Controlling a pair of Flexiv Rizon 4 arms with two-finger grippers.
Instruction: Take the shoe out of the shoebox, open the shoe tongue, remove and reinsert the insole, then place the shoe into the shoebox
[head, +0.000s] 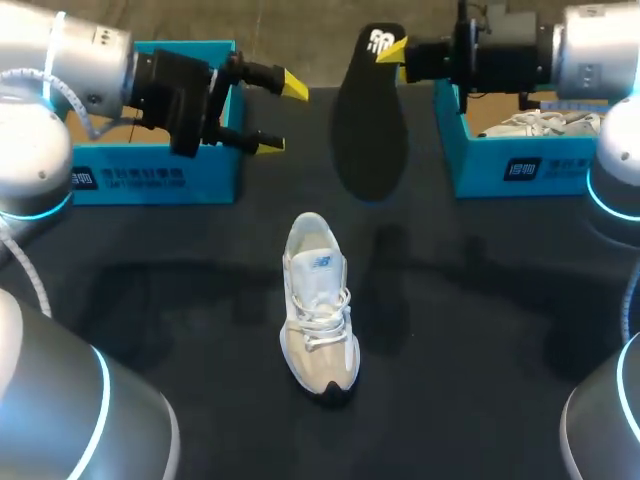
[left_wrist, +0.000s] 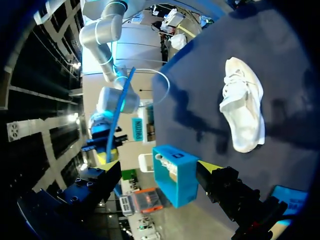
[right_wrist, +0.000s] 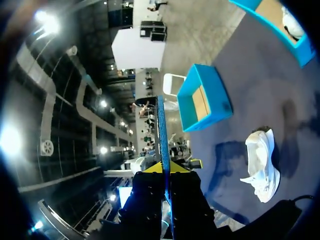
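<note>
While our right gripper (head: 398, 50) is pinching the long black foam insole (head: 368, 130) by one end and holding it in the air above the dark table (head: 480, 300), we are working midway through the remove-and-reinsert step. Our left gripper (head: 280, 115) is hanging wide open and empty beside the blue cardboard shoebox (head: 150, 175). The white and beige lace-up sneaker (head: 318, 305) is lying at mid-table, apart from the insole. Next, we are judging, the insole's free end is needing steering down into the sneaker's opening, likely with the left gripper steadying it
</note>
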